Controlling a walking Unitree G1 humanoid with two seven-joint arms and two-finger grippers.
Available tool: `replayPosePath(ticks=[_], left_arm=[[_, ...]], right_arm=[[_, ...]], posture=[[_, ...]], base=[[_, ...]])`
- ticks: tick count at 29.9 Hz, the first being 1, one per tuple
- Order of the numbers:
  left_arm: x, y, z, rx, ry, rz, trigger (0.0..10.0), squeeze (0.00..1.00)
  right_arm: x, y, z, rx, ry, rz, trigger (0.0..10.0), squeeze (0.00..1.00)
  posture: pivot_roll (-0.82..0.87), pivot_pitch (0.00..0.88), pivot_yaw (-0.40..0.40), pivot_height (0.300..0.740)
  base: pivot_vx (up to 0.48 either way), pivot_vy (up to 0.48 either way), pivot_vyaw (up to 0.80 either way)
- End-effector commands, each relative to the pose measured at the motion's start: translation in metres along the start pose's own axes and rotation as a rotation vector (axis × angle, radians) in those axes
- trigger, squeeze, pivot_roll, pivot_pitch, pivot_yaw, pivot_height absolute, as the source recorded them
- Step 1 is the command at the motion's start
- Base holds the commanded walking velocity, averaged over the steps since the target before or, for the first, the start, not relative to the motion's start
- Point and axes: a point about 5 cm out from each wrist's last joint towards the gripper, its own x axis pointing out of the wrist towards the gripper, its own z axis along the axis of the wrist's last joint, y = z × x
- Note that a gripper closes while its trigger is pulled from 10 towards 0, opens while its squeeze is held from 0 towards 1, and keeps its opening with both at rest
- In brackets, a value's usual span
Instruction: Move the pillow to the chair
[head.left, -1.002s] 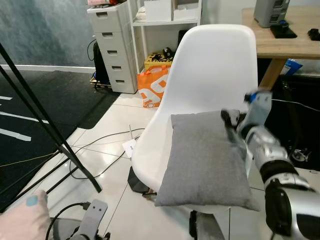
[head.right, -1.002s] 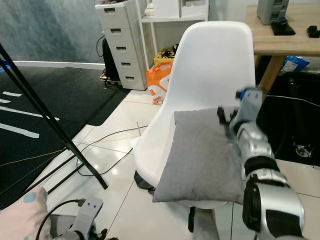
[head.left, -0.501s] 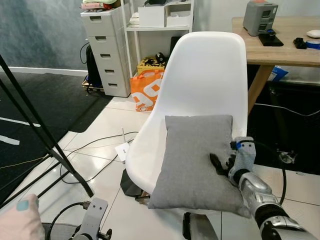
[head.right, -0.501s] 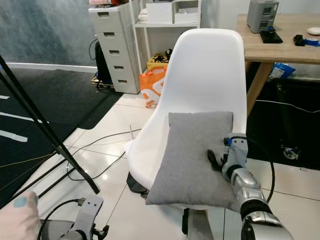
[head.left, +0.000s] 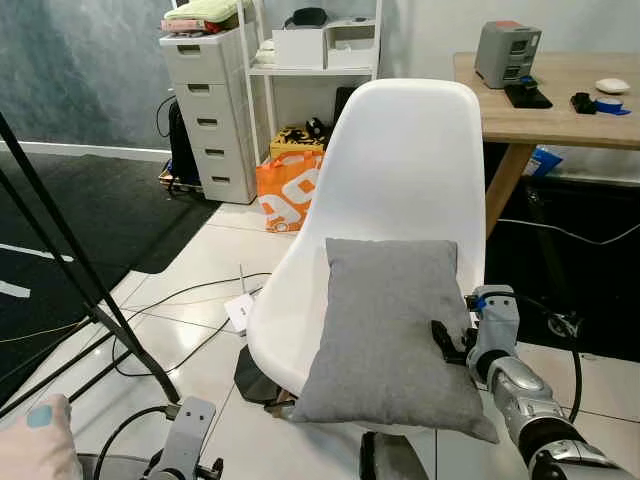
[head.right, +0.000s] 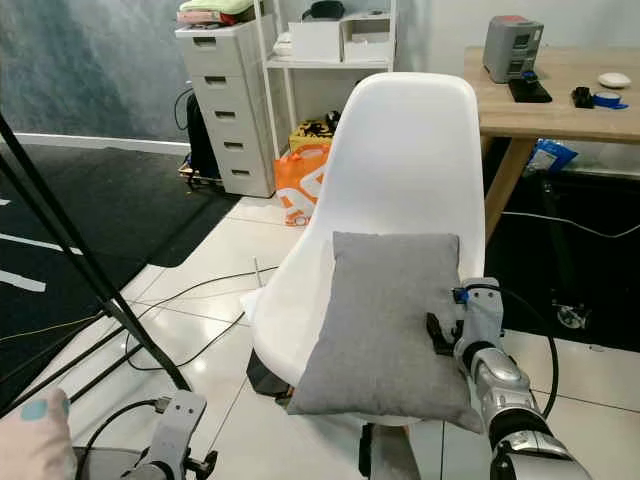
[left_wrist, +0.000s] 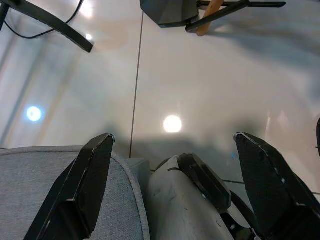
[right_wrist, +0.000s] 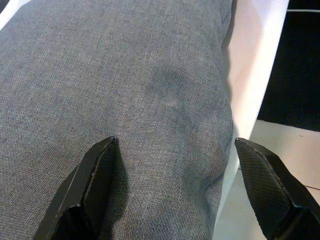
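The gray pillow (head.left: 390, 330) lies on the seat of the white chair (head.left: 410, 170), leaning up its back. Its long side runs from front to back. The right claw (head.left: 452, 340) is at the pillow's right edge, spread wide and holding nothing. The left claw (left_wrist: 170, 190) hangs low over the floor (left_wrist: 200, 90), wide too.

Open left pincer (left_wrist: 172, 200) (above glossy floor (left_wrist: 200, 90))

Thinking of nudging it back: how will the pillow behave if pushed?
The pillow looks soft, so it would probably dent before sliding. Its front edge overhangs the smooth chair seat, so it may slip off. Right end effector sits at its edge.
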Motion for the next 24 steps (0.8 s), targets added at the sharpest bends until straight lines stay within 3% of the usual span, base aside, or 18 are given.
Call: replayPosePath(ticks=[1, 24], left_arm=[[-0.0017, -0.0002, -0.0065, -0.021, 0.014, 0.012, 10.0, 0.00], [-0.0012, -0.0010, -0.0055, -0.031, 0.016, 0.021, 10.0, 0.00]], right_arm=[[0.0012, 0.0060, -0.0042, -0.001, 0.020, 0.005, 10.0, 0.00], [0.0038, 0.0093, 0.0003, -0.002, 0.012, 0.011, 10.0, 0.00]], posture=[[-0.20, 0.013, 0.027, 0.587], [-0.21, 0.031, 0.023, 0.662]], base=[[0.000, 0.000, 0.00], [0.000, 0.000, 0.00]])
